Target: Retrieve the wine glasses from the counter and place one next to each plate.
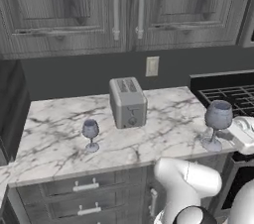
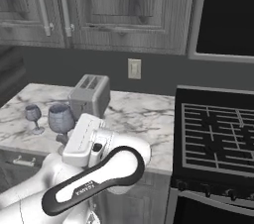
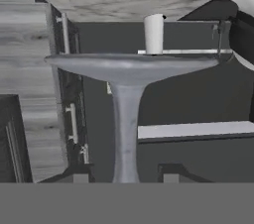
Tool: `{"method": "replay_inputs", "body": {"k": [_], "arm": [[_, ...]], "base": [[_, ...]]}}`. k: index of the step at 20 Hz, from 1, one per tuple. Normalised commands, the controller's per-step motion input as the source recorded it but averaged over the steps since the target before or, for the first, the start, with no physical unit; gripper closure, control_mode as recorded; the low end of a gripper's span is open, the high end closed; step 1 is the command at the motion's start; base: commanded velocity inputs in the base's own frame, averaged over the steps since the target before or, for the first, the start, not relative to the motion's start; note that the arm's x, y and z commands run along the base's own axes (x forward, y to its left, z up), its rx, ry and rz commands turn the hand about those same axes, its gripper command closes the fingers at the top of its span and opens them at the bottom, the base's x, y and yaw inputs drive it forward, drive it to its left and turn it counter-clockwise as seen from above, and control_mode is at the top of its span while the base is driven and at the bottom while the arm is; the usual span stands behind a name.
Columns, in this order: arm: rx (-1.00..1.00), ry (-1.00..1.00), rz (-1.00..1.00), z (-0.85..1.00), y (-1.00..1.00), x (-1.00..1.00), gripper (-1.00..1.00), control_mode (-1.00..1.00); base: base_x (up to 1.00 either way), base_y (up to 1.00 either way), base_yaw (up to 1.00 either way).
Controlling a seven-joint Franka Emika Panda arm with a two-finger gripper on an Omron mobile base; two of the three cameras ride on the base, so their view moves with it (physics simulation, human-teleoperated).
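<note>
One wine glass (image 1: 218, 115), grey-blue and upright, is held by its stem at the front right of the counter (image 1: 59, 139). My gripper (image 1: 222, 135) is shut on it from the right. In the right base view the same glass (image 2: 60, 118) is just left of my hand, with the gripper (image 2: 64, 139) at its stem. In the hand view the stem (image 3: 125, 129) rises from between the fingertips (image 3: 79, 178) to the round foot (image 3: 129, 67). The foot is clear of the marble. The other wine glass (image 1: 90, 134) stands on the counter left of the toaster. The plates are out of view.
A silver toaster (image 1: 128, 102) sits mid-counter against the dark wall. A black stove (image 2: 218, 134) with grates adjoins the counter on the right. Grey wall cabinets (image 1: 124, 5) hang above, and drawers with silver handles (image 1: 85, 186) lie below.
</note>
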Motion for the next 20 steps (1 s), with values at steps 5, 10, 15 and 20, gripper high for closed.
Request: {"method": "replay_inputs", "body": {"k": [5,10,15,20], "arm": [[0.00,0.00,0.00,0.00,0.00,0.00,1.00,1.00],[0.00,0.00,0.00,0.00,0.00,0.00,1.00,1.00],[0.00,0.00,0.00,0.00,0.00,0.00,1.00,1.00],[0.00,0.00,0.00,0.00,0.00,0.00,1.00,1.00]], "base": [[-0.63,-0.19,-0.30],[-0.12,0.00,-0.73],[-0.02,0.00,-0.93],[-0.16,0.00,-0.93]]}}
